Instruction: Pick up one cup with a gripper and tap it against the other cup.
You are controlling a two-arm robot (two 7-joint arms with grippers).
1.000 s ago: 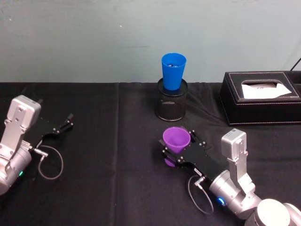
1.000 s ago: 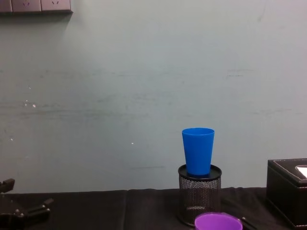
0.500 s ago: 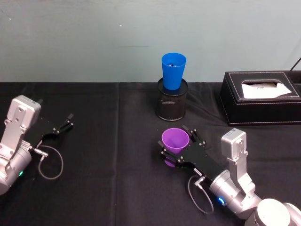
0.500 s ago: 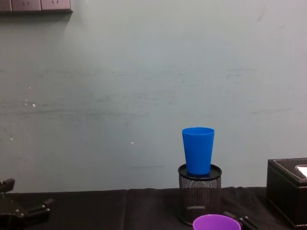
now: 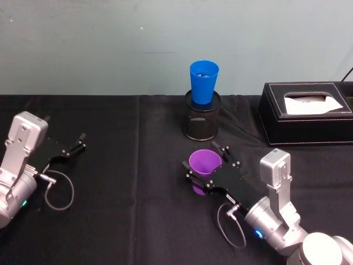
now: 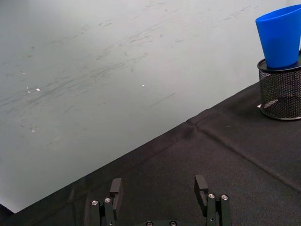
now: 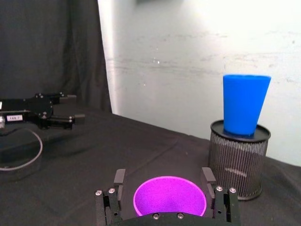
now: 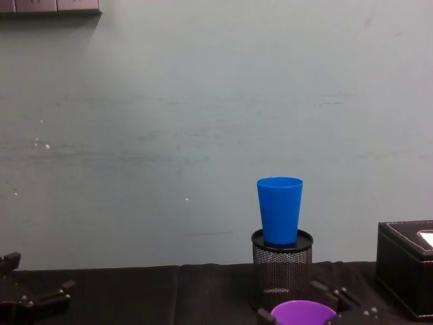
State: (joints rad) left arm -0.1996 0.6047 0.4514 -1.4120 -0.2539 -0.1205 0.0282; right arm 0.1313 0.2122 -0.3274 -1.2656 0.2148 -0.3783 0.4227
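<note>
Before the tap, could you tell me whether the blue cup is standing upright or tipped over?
Upright. The blue cup stands mouth-up, seated on the top of the black mesh holder, its rim level in the chest view.

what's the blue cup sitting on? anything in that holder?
The blue cup stands upright on the closed top of the upturned black mesh holder. That top blocks the view from above, so I can't tell if anything is inside.

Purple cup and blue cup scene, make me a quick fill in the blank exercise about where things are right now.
1. The blue cup stands on the black mesh ____.
2. The purple cup sits between the fingers of the ____ pincer.
3. The left pincer is held above the black ____.

Missing words: pen holder; right; tablecloth
</note>
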